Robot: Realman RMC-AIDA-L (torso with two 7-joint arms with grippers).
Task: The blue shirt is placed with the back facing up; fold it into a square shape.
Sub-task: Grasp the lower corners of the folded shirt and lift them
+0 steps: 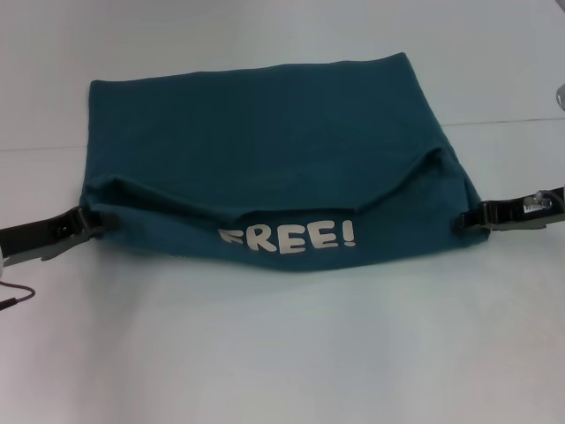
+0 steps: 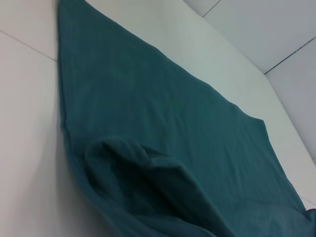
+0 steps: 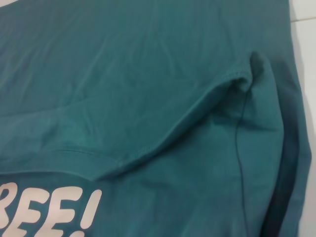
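Observation:
The blue shirt (image 1: 265, 132) lies on the white table (image 1: 282, 353), partly folded. Its near part is turned over so the white "FREE!" lettering (image 1: 290, 237) faces up, and a sagging hem runs between the two near corners. My left gripper (image 1: 93, 221) grips the shirt's left corner and my right gripper (image 1: 466, 219) is closing on its right corner, both low over the table. The left wrist view shows plain teal fabric (image 2: 148, 123) with a bulging fold. The right wrist view shows the fabric (image 3: 148, 74), the hem and part of the lettering (image 3: 44, 212).
A thin dark cable (image 1: 16, 296) lies at the table's left edge by my left arm. A small pale object (image 1: 560, 95) shows at the far right edge. A seam line crosses the table behind the shirt.

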